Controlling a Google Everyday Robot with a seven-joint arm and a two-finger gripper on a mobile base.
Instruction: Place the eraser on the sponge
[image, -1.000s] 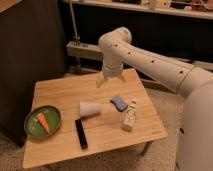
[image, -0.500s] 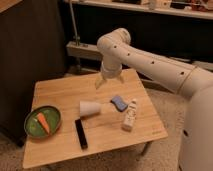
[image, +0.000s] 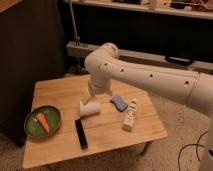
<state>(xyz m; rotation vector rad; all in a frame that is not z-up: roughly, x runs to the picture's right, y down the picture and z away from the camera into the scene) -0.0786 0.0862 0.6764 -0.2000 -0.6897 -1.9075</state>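
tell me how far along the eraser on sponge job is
Nothing done yet: the eraser lies on the table, apart from the sponge. In hand: the gripper hangs open and empty near the tipped paper cup. Left: grasp the eraser, carry it over, set it on the sponge.

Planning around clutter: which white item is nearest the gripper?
The paper cup, on its side just under the open gripper; the bottle lies farther off.
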